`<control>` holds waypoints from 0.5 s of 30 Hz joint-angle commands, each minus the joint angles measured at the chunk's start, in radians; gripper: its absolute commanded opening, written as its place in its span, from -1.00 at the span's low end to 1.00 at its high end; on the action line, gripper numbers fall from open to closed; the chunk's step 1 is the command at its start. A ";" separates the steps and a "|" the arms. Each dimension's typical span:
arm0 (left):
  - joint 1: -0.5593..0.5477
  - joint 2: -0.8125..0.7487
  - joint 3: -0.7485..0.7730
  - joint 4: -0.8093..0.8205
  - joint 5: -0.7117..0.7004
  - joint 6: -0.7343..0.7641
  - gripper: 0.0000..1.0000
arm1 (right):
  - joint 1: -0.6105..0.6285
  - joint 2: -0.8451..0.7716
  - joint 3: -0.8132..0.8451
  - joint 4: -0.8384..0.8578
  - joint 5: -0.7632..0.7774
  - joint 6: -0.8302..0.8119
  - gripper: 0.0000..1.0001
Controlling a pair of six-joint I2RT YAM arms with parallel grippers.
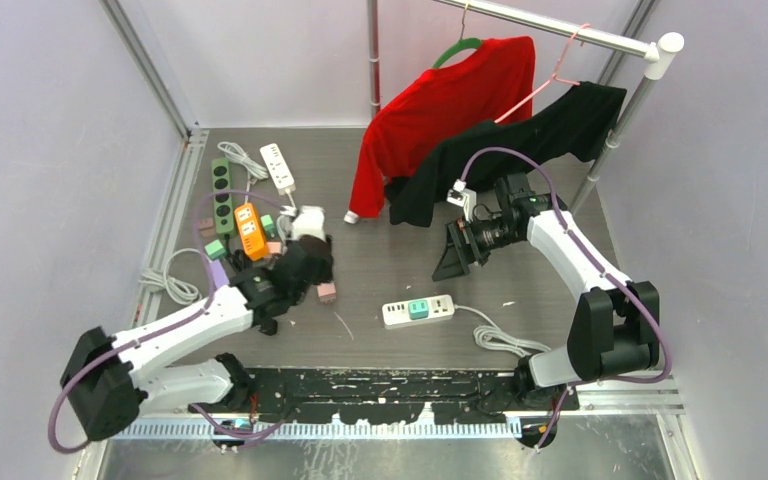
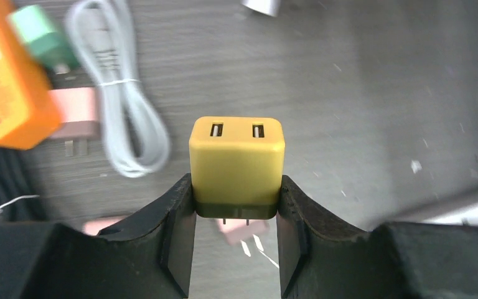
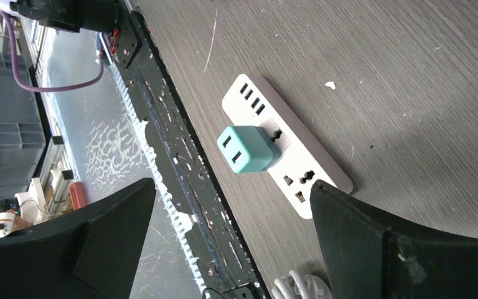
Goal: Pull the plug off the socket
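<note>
A grey wood-grain table [image 1: 380, 270] sits between pale lilac walls [image 1: 50, 150]. At the back right, a rail [image 1: 560, 25] carries a red top [image 1: 440, 110] and a black top [image 1: 520, 150]. At the left lie a green strip [image 1: 222, 195] and an orange strip [image 1: 251, 232] among loose plugs and coiled cable. Near the front edge lies a white strip [image 1: 396, 314] with the teal plug [image 1: 419, 308] seated in it. The right claw [image 3: 231, 187] hangs released, jaws wide, above it. The left claw [image 2: 236, 187] grasps a yellow plug [image 2: 236, 162] clear of the table.
</note>
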 commanded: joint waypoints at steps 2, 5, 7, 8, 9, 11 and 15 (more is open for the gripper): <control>0.256 -0.140 -0.070 -0.004 0.067 -0.083 -1.00 | 0.003 -0.031 0.019 0.008 0.002 -0.021 0.99; 0.365 -0.179 -0.107 -0.024 0.088 -0.139 -1.00 | 0.003 -0.032 0.017 0.008 0.001 -0.020 1.00; 0.412 -0.189 -0.135 -0.020 0.110 -0.160 -1.00 | 0.003 -0.032 0.017 0.008 0.001 -0.020 0.99; 0.431 -0.190 -0.147 -0.016 0.121 -0.169 -1.00 | 0.003 -0.031 0.016 0.008 0.001 -0.021 1.00; 0.448 -0.188 -0.159 -0.012 0.129 -0.177 -1.00 | 0.003 -0.031 0.016 0.008 0.001 -0.021 1.00; 0.477 -0.177 -0.173 -0.008 0.134 -0.195 -1.00 | 0.003 -0.030 0.017 0.010 0.000 -0.023 1.00; 0.511 -0.124 -0.176 -0.026 0.096 -0.232 -1.00 | 0.003 -0.030 0.014 0.010 -0.001 -0.025 0.99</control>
